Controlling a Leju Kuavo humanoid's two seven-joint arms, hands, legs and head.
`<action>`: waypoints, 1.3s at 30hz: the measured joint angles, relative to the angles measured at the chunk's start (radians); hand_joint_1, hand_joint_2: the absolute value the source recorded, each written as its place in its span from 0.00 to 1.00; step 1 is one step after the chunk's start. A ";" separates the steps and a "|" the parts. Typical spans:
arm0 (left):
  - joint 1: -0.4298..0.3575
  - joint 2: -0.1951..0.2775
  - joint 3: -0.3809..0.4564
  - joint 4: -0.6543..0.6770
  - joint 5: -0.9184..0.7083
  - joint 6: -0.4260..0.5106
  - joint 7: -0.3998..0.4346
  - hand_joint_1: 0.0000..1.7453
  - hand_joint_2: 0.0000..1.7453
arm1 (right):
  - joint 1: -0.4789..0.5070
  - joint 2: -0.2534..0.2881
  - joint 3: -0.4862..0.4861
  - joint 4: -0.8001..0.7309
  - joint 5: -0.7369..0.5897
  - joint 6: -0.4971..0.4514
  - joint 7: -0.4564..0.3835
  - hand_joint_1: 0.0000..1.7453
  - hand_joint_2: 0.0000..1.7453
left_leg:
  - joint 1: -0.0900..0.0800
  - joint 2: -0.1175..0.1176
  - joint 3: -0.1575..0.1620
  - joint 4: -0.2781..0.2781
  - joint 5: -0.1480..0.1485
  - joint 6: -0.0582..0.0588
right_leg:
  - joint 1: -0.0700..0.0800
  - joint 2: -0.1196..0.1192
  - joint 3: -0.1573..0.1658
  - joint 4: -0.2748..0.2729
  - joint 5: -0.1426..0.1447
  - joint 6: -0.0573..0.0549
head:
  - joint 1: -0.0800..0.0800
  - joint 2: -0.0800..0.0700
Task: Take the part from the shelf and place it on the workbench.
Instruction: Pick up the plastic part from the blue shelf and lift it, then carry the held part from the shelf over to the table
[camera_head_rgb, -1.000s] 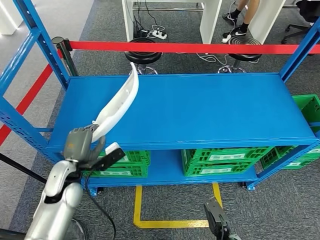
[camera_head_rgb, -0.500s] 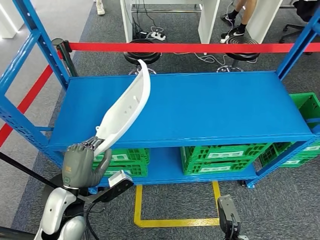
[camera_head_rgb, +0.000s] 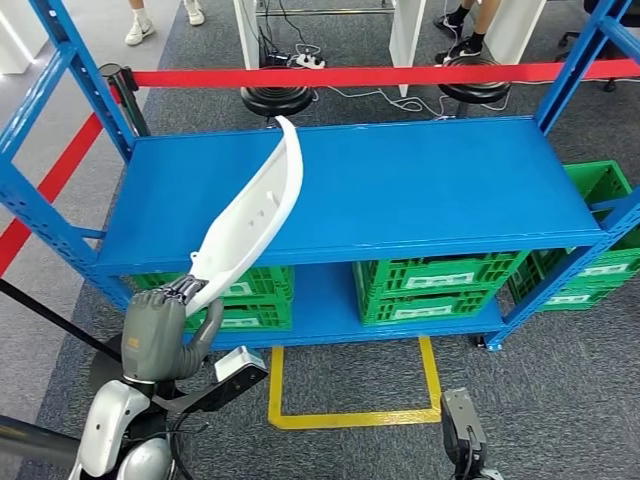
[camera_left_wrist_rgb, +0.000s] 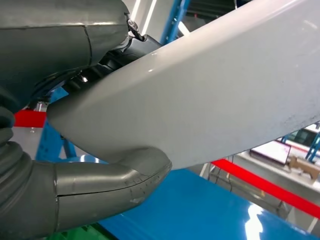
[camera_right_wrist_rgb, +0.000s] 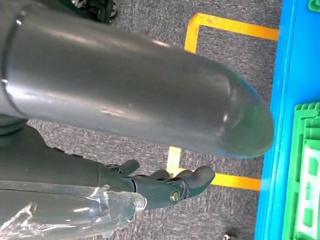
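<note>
One long white curved part (camera_head_rgb: 253, 215) rises out of my left hand (camera_head_rgb: 158, 335), gripped at its lower end and slanting up and away over the top board of the blue shelf (camera_head_rgb: 423, 190), clear of that board as far as I can judge; the left wrist view has the thumb (camera_left_wrist_rgb: 113, 185) clamped under the part's smooth white face. I read this as the carry step: the part is off the shelf, and the next move calls for turning toward the workbench, which I cannot see, while keeping the long free end from striking the blue uprights. My right hand (camera_right_wrist_rgb: 166, 187) hangs low beside me over the grey carpet, fingers loosely curled in and holding nothing. Beyond the left hand I count one red barrier tape (camera_head_rgb: 362, 75), two black stools (camera_head_rgb: 275, 100) behind it, and at least four green crates (camera_head_rgb: 430, 290) on the lower level.
</note>
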 joint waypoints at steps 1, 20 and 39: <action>0.000 0.000 0.000 -0.001 0.000 0.000 0.000 1.00 1.00 | 0.000 0.000 -0.001 -0.001 0.000 0.000 0.000 0.00 0.00 | -0.003 -0.002 0.011 -0.025 -0.007 0.007 | 0.000 0.000 -0.002 -0.003 0.010 0.007 | 0.000 0.000; 0.006 0.000 -0.002 -0.005 -0.001 0.001 0.000 1.00 1.00 | -0.005 0.000 -0.008 -0.010 0.000 0.000 -0.001 0.00 0.00 | -0.020 0.005 -0.143 -0.015 0.116 0.021 | 0.027 -0.007 0.157 -0.040 -0.120 -0.041 | 0.008 0.000; 0.096 -0.039 0.112 0.022 0.389 0.110 -0.128 1.00 1.00 | 0.066 -0.011 -0.181 -0.077 -0.046 -0.105 -0.109 0.00 0.00 | -0.003 0.015 -0.054 -0.044 0.064 0.060 | 0.012 0.000 -0.070 0.220 -0.183 0.028 | 0.014 0.000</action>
